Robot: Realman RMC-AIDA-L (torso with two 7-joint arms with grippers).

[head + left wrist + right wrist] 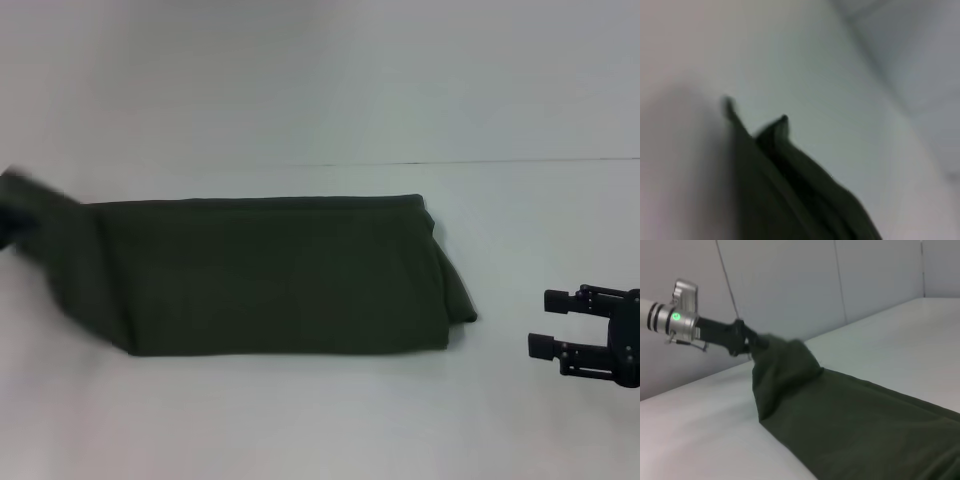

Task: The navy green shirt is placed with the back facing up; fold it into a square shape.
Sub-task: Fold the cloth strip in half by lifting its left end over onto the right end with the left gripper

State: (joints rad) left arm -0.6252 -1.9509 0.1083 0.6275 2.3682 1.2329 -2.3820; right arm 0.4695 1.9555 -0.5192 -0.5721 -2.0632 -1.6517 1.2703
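White table: left gripper clamps shirt edge; right gripper spread, apart.

black two-fingered right tool; left arm silver, green light, black tool.

A white table fills the head view, its surface plain and matte. A seam runs as a thin dark line across the view. Behind the table stands a pale grey wall. In the right wrist view, the wall shows narrow vertical seams between panels.
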